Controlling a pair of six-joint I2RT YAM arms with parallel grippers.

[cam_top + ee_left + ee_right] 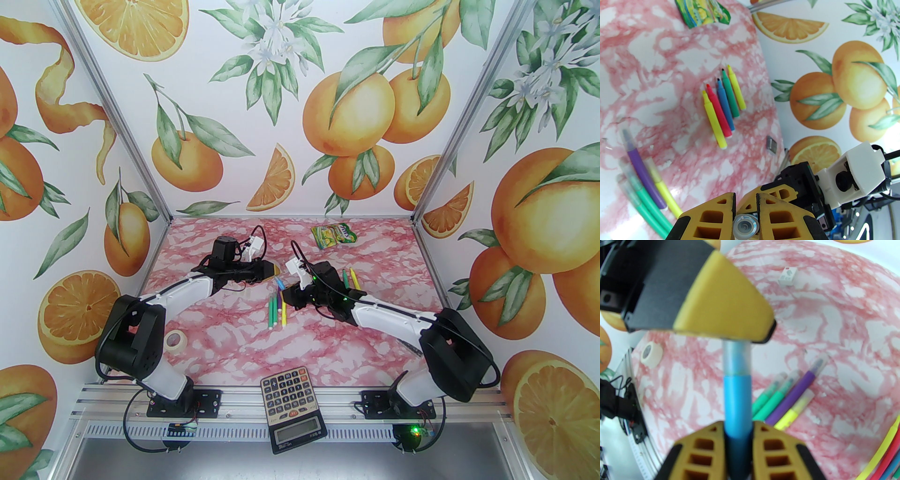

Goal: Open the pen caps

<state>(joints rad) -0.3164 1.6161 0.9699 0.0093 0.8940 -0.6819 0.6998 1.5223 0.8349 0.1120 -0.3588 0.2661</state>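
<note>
- The right gripper [738, 427] is clamped on the barrel of the blue pen [737, 399], above table centre.
- The left gripper [745, 199] pinches its clear cap [745, 226], which is on the barrel.
- Four capped pens [276, 311] lie just nearer.
- Five uncapped pens [724, 105] lie further right.

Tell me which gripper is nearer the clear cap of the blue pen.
Left. The left gripper is shut on the clear cap itself; the right gripper is shut on the blue pen, on its barrel a little way from the cap.

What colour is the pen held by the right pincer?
The pen is blue; right wrist view.
</note>
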